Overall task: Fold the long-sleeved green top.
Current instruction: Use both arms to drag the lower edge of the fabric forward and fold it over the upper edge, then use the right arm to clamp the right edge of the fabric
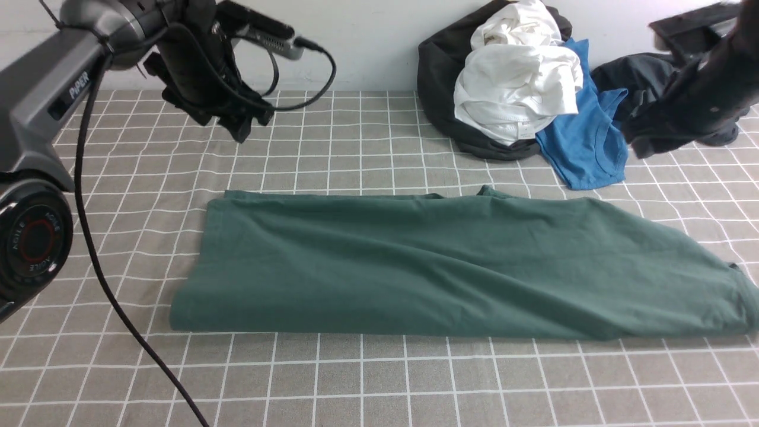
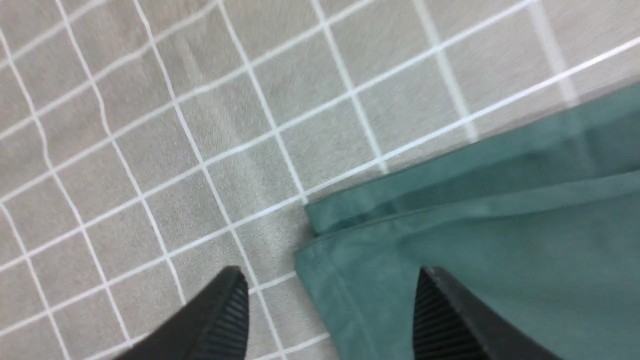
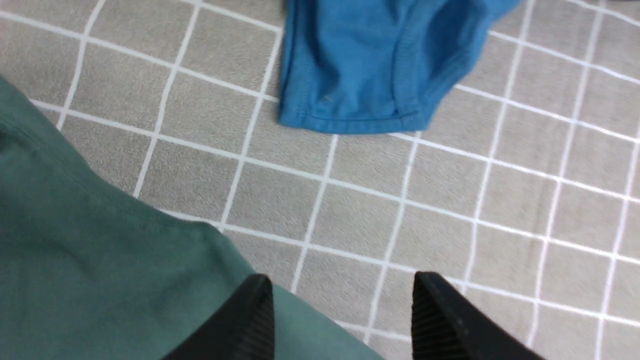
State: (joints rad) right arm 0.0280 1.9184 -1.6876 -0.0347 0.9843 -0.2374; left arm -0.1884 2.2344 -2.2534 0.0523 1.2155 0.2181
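Top [image 1: 450, 267]: laid flat across the cloth [image 1: 379, 379] as a long band. Lengthwise fold judged done, crosswise folds outstanding. Left gripper [image 2: 330, 290], right gripper [image 3: 340, 295]: jaws parted, nothing held.

In the front view we could not make out the right jaws: the right arm [image 1: 705, 95] was a dark blur, cut by the picture's edge. The green long-sleeved top [image 1: 450, 267] ran out of the picture on the side of those jaws, so we lost its end. Both wrist views cut the fingers [image 2: 220, 320] off short. Beyond the right jaws the blue shirt [image 3: 370, 60] was cropped, and farther off the white garment [image 1: 516, 77] hid most of the dark garment [image 1: 436, 89].
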